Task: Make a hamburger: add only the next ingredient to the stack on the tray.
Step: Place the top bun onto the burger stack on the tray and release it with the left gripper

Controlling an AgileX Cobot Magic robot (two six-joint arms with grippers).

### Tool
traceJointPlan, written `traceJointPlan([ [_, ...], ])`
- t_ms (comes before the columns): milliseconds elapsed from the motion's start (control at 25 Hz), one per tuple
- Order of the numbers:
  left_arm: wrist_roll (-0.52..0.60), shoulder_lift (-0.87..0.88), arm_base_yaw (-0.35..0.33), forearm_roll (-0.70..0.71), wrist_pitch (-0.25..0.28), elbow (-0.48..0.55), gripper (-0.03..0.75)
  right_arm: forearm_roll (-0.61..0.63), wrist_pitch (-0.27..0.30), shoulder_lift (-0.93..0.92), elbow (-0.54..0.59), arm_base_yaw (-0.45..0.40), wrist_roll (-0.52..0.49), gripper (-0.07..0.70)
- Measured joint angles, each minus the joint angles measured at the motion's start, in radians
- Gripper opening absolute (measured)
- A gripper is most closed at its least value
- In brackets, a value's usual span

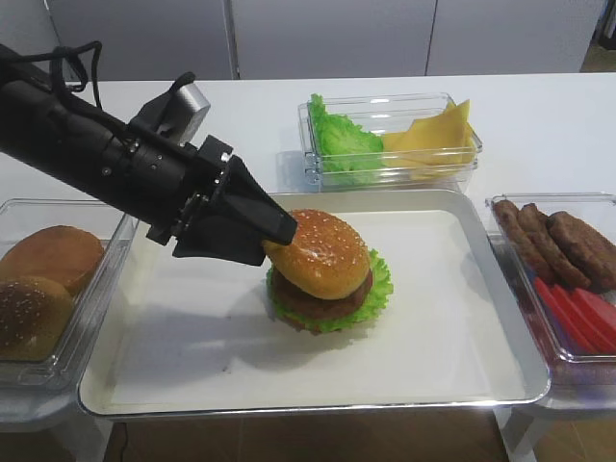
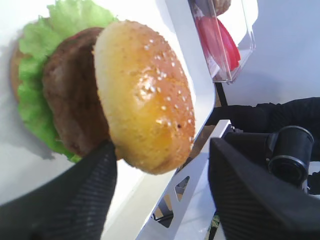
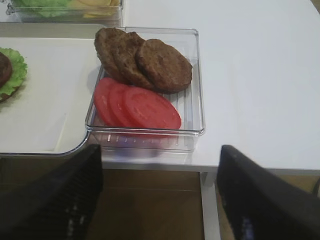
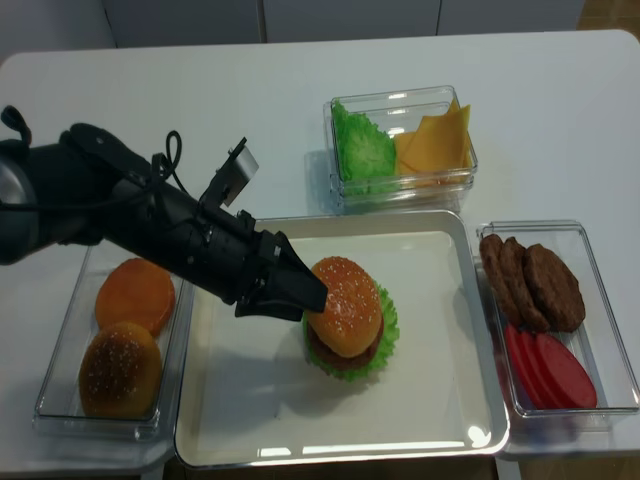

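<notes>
Beside the left claw point(image 2: 160, 195), the bun top point(image 2: 145, 95) overhangs the patty point(image 2: 72, 90).

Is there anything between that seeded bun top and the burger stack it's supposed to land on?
Nothing visible. The sesame bun top already sits, tilted, on the patty of the stack on the tray. The left end effector straddles its edge with jaws apart.

Golden sesame-speckled bun top point(image 1: 327, 252), brown patty point(image 2: 75, 95), green lettuce point(image 1: 380, 281), cream tray point(image 1: 192, 356).
</notes>
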Motion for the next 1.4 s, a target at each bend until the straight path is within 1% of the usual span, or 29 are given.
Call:
traceJointPlan([
  [240,-0.002,0.0,0.0,0.002,0.0,0.0,0.47,0.0,0.0,0.0,0.0,0.0,0.0,0.545],
  [440,-0.025,0.0,0.0,0.021,0.0,0.0,0.501,0.0,0.0,0.0,0.0,0.0,0.0,0.545],
  [640,-0.034,0.0,0.0,0.023,0.0,0.0,0.509,0.0,0.0,0.0,0.0,0.0,0.0,0.545],
  [800,-0.041,0.0,0.0,0.023,-0.019,0.0,0.51,0.0,0.0,0.0,0.0,0.0,0.0,0.545],
  [1040,-0.043,0.0,-0.009,0.023,-0.023,0.0,0.515,0.0,0.0,0.0,0.0,0.0,0.0,0.545],
  [1200,-0.043,0.0,-0.033,0.023,-0.056,0.0,0.519,0.0,0.0,0.0,0.0,0.0,0.0,0.545],
  [1400,-0.044,0.002,-0.037,0.023,-0.071,0.0,0.519,0.0,0.0,0.0,0.0,0.0,0.003,0.545],
])
